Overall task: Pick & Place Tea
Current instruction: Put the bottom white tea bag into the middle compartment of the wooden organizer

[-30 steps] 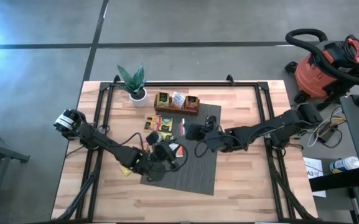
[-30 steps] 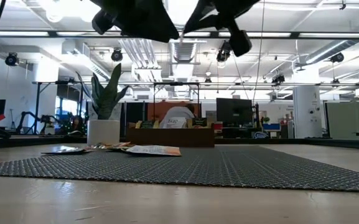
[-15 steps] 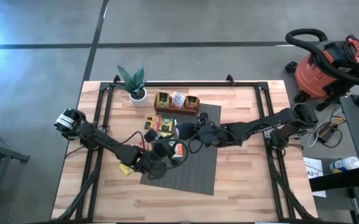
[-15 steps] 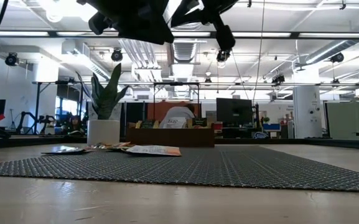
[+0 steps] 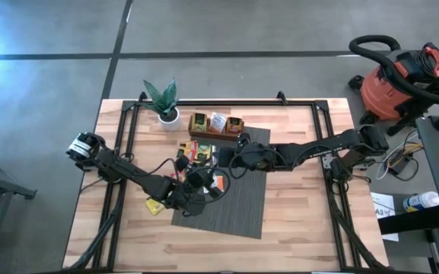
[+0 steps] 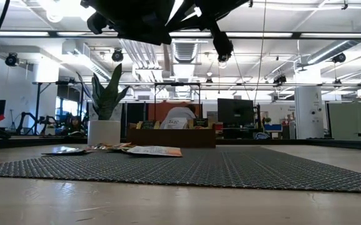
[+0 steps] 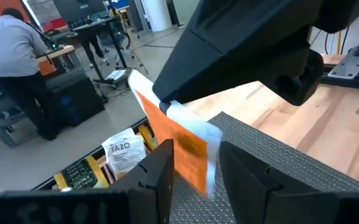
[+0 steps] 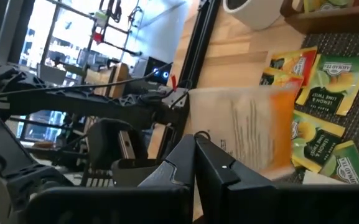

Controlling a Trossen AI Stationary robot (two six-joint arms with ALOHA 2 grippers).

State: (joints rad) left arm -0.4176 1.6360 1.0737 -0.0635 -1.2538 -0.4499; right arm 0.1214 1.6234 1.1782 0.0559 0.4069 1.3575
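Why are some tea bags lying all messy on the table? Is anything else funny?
Loose tea sachets lie scattered, some overlapping, at the grey mat's edge in front of the wooden tray. One yellow sachet lies alone on bare wood. The right gripper pinches a white-and-orange sachet in mid-air.

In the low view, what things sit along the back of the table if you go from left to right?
Flat tea sachets → white pot with the spiky plant → white-and-orange sachet → brown wooden tray. The grey mat stretches across in front of them all.
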